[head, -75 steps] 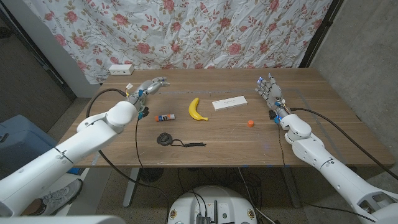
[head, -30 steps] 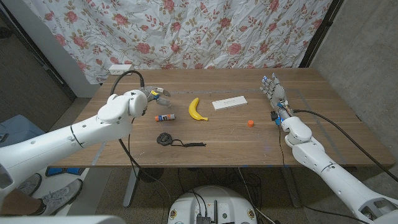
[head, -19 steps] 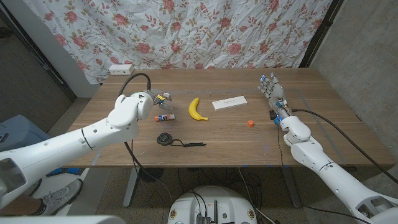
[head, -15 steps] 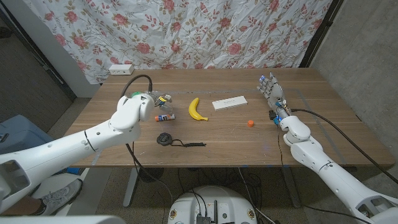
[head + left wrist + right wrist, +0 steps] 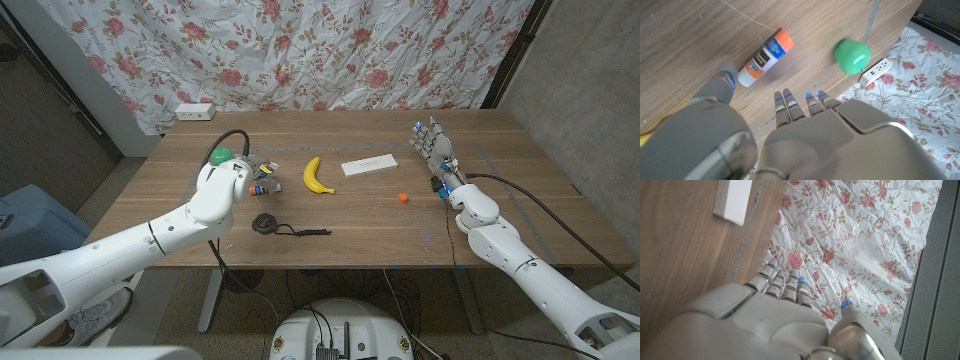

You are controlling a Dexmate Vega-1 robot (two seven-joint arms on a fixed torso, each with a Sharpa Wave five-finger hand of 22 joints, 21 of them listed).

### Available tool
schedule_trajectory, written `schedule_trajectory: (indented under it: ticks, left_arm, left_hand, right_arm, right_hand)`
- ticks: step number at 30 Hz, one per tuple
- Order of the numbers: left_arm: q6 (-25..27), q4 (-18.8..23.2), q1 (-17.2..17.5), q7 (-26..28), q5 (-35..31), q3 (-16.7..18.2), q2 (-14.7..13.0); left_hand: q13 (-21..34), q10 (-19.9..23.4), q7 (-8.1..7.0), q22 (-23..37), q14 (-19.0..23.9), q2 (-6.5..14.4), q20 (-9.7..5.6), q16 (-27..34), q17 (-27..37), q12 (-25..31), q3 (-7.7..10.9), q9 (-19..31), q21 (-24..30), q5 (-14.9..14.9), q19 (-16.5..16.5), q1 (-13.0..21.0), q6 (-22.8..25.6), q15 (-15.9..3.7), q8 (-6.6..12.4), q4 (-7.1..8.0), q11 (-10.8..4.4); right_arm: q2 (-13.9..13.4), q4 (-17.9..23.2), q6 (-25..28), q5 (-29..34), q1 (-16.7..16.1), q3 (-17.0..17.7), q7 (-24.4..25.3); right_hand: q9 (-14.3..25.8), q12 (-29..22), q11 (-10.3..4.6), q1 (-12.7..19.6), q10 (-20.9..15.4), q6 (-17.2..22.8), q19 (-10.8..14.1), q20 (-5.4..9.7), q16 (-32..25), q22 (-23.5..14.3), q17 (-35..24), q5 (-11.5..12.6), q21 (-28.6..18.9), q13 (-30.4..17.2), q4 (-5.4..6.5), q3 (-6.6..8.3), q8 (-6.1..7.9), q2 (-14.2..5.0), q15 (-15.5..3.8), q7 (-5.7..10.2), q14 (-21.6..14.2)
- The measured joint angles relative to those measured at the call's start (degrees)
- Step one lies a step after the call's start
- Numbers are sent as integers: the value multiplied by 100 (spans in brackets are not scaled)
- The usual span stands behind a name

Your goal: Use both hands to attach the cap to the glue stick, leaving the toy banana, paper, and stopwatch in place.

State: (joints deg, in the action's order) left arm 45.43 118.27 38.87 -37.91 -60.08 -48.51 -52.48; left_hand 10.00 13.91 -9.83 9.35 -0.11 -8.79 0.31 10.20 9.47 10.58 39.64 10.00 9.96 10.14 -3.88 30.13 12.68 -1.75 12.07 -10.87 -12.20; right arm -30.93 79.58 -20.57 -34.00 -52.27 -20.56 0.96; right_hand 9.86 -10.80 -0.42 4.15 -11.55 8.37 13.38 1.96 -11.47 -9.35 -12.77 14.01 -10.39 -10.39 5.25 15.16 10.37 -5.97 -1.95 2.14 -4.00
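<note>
The glue stick (image 5: 268, 188) lies on the wooden table, white with an orange end; the left wrist view shows the glue stick (image 5: 765, 56) uncapped side hard to tell. My left hand (image 5: 255, 171) hovers right over it, fingers spread, holding nothing; seen from the wrist, the left hand (image 5: 790, 130) has its fingers apart above the stick. The small orange cap (image 5: 403, 198) sits alone at centre right. My right hand (image 5: 435, 146) stands beyond the cap, fingers apart and pointing up, empty. The right hand (image 5: 780, 315) also shows in its wrist view.
A toy banana (image 5: 317, 175) lies mid-table, a white paper strip (image 5: 368, 165) beside it. The black stopwatch (image 5: 264, 222) with its cord is nearer the front edge. A green ball-like object (image 5: 220, 155) sits by my left arm. A power strip (image 5: 193, 110) lies at the back left.
My left hand has turned and come down to just over the glue stick. The right hand has barely moved.
</note>
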Motion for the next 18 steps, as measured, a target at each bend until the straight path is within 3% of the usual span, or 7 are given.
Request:
schedule_trajectory:
  ticks: [18]
  left_arm:
    - [-235,-333,416,202,-193,346,262]
  left_hand:
    - [0,309,-133,0,104,-15,-22,0,0,29,-28,0,26,0,22,287,240,1,74,18,-17]
  right_arm:
    - [22,36,67,76,24,-47,83]
  right_hand:
    - [1,0,0,0,0,22,0,0,-22,0,27,0,0,-1,21,21,0,0,-31,23,-31]
